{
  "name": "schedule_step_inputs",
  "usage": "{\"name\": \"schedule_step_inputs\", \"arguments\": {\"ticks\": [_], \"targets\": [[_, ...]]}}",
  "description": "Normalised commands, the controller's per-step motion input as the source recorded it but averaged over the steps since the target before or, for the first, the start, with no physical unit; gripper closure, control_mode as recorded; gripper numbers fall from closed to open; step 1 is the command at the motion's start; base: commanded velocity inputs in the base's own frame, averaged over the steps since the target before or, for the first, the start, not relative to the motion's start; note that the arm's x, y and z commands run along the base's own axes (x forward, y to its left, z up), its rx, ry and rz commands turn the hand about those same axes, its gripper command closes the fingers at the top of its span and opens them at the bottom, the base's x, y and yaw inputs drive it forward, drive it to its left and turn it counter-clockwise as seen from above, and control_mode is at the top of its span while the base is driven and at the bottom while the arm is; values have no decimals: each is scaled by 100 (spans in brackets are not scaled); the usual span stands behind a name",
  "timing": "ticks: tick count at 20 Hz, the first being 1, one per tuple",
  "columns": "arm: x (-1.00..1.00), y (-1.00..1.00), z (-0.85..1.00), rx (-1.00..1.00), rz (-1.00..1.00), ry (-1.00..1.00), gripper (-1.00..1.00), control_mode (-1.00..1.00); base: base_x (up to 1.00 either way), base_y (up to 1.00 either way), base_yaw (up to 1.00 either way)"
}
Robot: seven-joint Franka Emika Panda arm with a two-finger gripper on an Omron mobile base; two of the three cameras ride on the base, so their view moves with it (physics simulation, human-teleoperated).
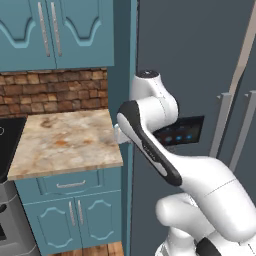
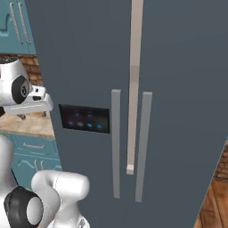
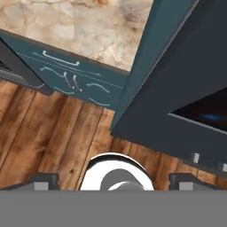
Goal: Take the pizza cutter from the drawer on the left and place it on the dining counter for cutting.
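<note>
We see our tool [image 3: 113, 182] spread wide and holding nothing above the wooden floor [image 3: 53, 133]; the drawer [image 1: 70, 184] sits shut beneath the marbled tabletop [image 1: 65, 140].

A tall dark grey refrigerator [image 2: 169, 89] with two vertical grey handles and a dark lit panel [image 2: 84, 119] fills the 3 o'clock side. At 9 o'clock, a short marbled counter [image 1: 65, 142] sits on teal cabinets [image 1: 75, 212], backed by a red brick wall [image 1: 50, 92] beneath teal upper cabinets [image 1: 55, 30]. Wooden plank floor [image 3: 48, 133] lies below
</note>
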Motion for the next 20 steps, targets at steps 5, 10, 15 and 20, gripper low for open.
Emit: {"name": "schedule_step_inputs", "arguments": {"ticks": [5, 10, 15, 20], "targets": [[-6, 69, -23, -11, 17, -3, -100, -100, 0, 0, 0], [-1, 43, -40, -14, 25, -13, -100, -100, 0, 0, 0], [0, 59, -35, -20, 23, -17, -100, -100, 0, 0, 0], [0, 62, -37, -26, 18, -17, -100, -100, 0, 0, 0]]}}
